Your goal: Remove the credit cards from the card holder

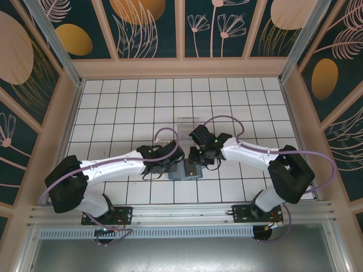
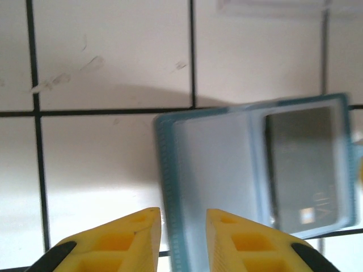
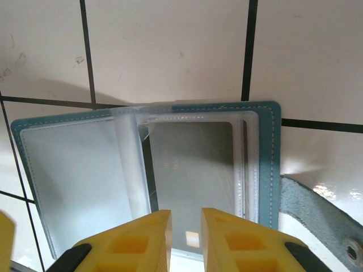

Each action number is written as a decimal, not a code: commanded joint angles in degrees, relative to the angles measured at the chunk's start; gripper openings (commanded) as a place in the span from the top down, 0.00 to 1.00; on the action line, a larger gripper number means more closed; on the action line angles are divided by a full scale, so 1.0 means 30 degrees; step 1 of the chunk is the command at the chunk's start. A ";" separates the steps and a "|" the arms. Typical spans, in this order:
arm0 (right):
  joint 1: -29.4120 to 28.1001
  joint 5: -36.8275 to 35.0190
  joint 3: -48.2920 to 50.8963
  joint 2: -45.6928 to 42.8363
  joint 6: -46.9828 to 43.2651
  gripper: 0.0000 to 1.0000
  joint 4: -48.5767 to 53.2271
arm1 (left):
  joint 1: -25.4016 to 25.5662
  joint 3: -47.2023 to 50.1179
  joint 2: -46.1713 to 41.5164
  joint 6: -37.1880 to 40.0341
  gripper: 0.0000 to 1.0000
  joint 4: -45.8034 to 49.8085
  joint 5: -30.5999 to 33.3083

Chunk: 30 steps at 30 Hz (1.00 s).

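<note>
**Card holder** (image 3: 266, 158) lying open on the tiled counter (image 3: 170, 45), between the two arms. Left end effector (image 2: 182, 238), narrowly parted and holding nothing, hovers at the holder's outer edge. Right end effector (image 3: 185, 241), likewise parted and empty, is over a credit card (image 3: 193, 170) lodged in the clear pocket. Risk: if unpinned, the holder may slide or lift with the card.

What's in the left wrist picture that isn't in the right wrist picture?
Left wrist picture: the left gripper and the edge of the clear tray at the top. Right wrist picture: the right gripper and a teal strap. Both: the open teal wallet with a card inside, lying on white tiles.
</note>
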State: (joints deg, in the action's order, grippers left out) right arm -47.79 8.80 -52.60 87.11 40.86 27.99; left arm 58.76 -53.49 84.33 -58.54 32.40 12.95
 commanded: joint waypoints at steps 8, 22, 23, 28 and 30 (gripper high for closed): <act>0.0466 -0.0349 0.0674 -0.0226 -0.0304 0.78 0.0087 | -0.0593 -0.0925 0.0565 0.0556 0.73 -0.4568 -0.3418; 0.1428 0.0994 0.1820 -0.0214 -0.1048 0.75 -0.1068 | -0.1781 0.0751 0.2426 0.0237 0.74 -0.7546 -0.6836; 0.1452 0.0993 0.1793 -0.0079 -0.1102 0.74 -0.1068 | -0.1787 0.0806 0.2542 0.0240 0.74 -0.7578 -0.6881; 0.1582 0.1118 0.1838 0.0564 -0.1343 0.74 -0.1389 | -0.1791 0.0850 0.3309 0.0579 0.73 -0.7179 -0.6676; 0.1575 0.1140 0.1849 0.0792 -0.1426 0.74 -0.1448 | -0.1785 0.1004 0.3411 0.0536 0.73 -0.7110 -0.6551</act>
State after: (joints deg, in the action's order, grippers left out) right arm -43.46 11.73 -47.55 88.09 37.80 24.45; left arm 53.45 -50.76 93.62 -57.89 10.92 -6.22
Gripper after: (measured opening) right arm 0.259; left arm 0.269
